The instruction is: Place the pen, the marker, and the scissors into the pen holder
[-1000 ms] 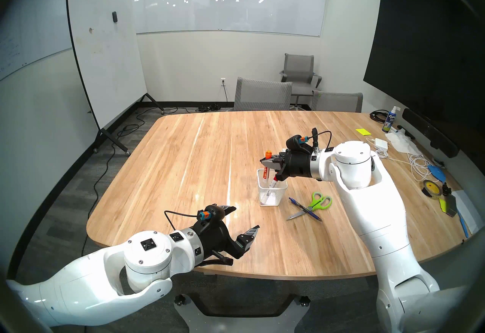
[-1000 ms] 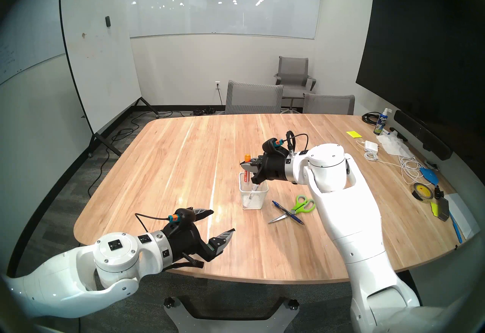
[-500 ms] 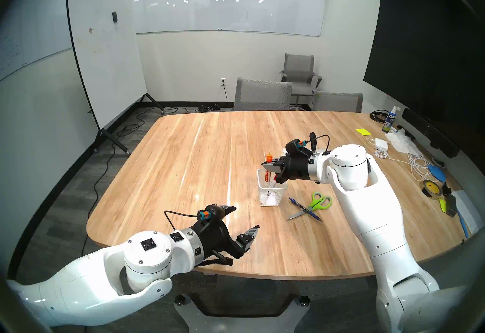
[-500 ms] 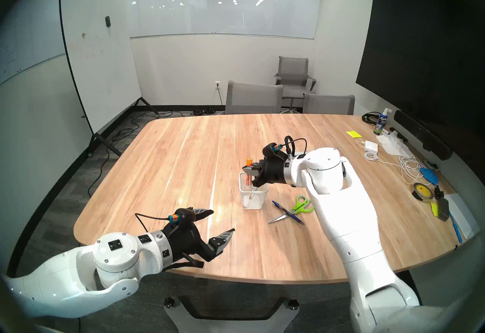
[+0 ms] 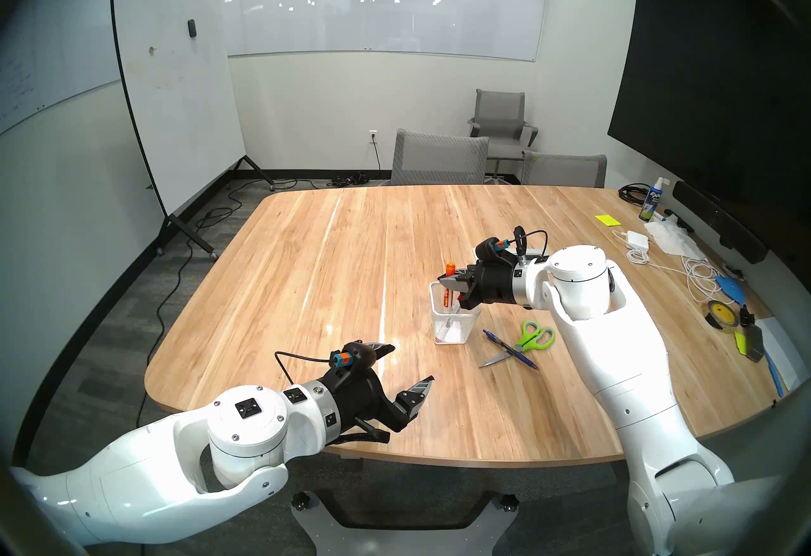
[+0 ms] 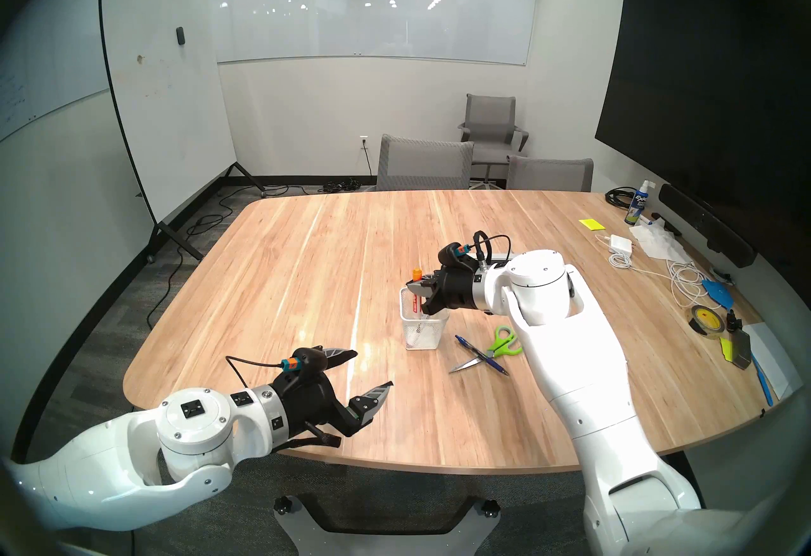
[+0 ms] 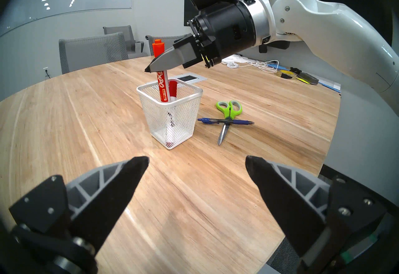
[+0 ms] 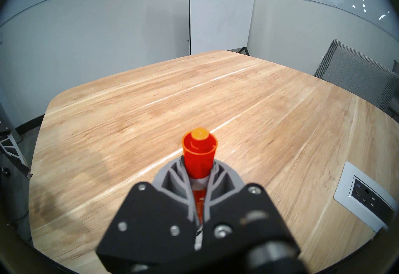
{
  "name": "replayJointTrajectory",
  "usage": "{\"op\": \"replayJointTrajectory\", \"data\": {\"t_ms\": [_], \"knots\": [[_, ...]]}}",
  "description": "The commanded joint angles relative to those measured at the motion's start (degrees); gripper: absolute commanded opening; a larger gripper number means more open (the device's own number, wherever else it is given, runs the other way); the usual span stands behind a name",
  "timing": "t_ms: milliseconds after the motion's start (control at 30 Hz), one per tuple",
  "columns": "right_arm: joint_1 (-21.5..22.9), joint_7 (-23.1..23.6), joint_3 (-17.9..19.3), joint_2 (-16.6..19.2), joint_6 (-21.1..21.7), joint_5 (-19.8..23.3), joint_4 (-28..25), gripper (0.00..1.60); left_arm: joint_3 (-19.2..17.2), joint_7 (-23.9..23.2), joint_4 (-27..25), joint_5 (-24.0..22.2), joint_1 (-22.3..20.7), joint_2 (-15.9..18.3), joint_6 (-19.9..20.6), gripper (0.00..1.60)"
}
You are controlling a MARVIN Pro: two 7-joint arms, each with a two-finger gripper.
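the surface point(image 7: 64, 137) carries the holder point(image 7: 172, 120); beside it the pen point(image 7: 224, 121) lies across the scissors point(image 7: 229, 113). right fingers point(image 7: 155, 67) pinch the marker point(image 7: 163, 87), its lower end inside. let go tilted, it could tip the light holder. left fingers point(image 7: 197, 166) spread, idle.

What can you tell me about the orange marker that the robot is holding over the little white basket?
The orange marker is a thick dry-erase pen: a white barrel wrapped in an orange label with white lettering, topped by a stepped orange cap. It stands nearly upright, cap up. The right gripper is shut on it just below the cap. Its lower part is already inside the white wire-mesh pen holder, beside a second marker with a red end. Whether its tip rests on the bottom cannot be told.
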Motion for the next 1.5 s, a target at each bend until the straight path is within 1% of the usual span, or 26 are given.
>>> {"op": "replayJointTrajectory", "data": {"t_ms": [0,567,633,667,700,733,767,800,833,933,1233,1367,1433,1467], "knots": [[0.75,0.01,-0.08,-0.36,-0.49,0.11,-0.38,0.00,-0.14,-0.13,-0.86,0.08,-0.07,-0.11,-0.54,1.60],[0.32,-0.16,-0.49,-0.35,-0.71,0.38,-0.02,0.00,-0.13,-0.13,-0.86,0.07,-0.08,-0.11,-0.55,1.60],[0.25,-0.22,-0.48,-0.37,-0.62,0.38,-0.05,0.11,-0.12,-0.13,-0.86,0.07,-0.08,-0.11,-0.55,1.60],[0.22,-0.23,-0.47,-0.37,-0.62,0.38,-0.05,0.26,-0.12,-0.13,-0.86,0.07,-0.08,-0.10,-0.55,1.60],[0.18,-0.27,-0.44,-0.37,-0.64,0.38,0.00,0.29,-0.12,-0.13,-0.86,0.07,-0.08,-0.10,-0.55,1.60],[0.15,-0.27,-0.42,-0.37,-0.66,0.39,0.03,0.36,-0.12,-0.13,-0.86,0.07,-0.08,-0.10,-0.55,1.60],[0.15,-0.27,-0.42,-0.37,-0.66,0.39,0.03,0.36,-0.12,-0.13,-0.86,0.07,-0.08,-0.10,-0.55,1.60],[0.09,-0.28,-0.38,-0.32,-0.75,0.37,0.10,0.61,-0.12,-0.13,-0.86,0.07,-0.08,-0.10,-0.55,1.60],[0.08,-0.30,-0.35,-0.30,-0.79,0.36,0.17,0.65,-0.12,-0.13,-0.86,0.07,-0.08,-0.10,-0.55,1.60],[0.05,-0.31,-0.31,-0.26,-0.95,0.33,0.27,0.72,-0.12,-0.13,-0.86,0.07,-0.08,-0.10,-0.55,1.60],[0.01,-0.05,-0.01,-0.10,-0.99,0.39,0.09,0.74,-0.12,-0.12,-0.85,0.07,-0.09,-0.10,-0.55,1.60],[0.11,0.33,0.27,0.08,-1.02,0.45,0.07,0.78,-0.12,-0.12,-0.85,0.07,-0.09,-0.10,-0.55,1.60],[0.13,0.52,0.37,0.11,-1.06,0.43,0.07,0.93,-0.12,-0.12,-0.85,0.06,-0.09,-0.10,-0.55,1.60],[0.13,0.60,0.42,0.12,-1.08,0.41,0.08,1.26,-0.12,-0.12,-0.85,0.06,-0.09,-0.10,-0.55,1.60]]}}
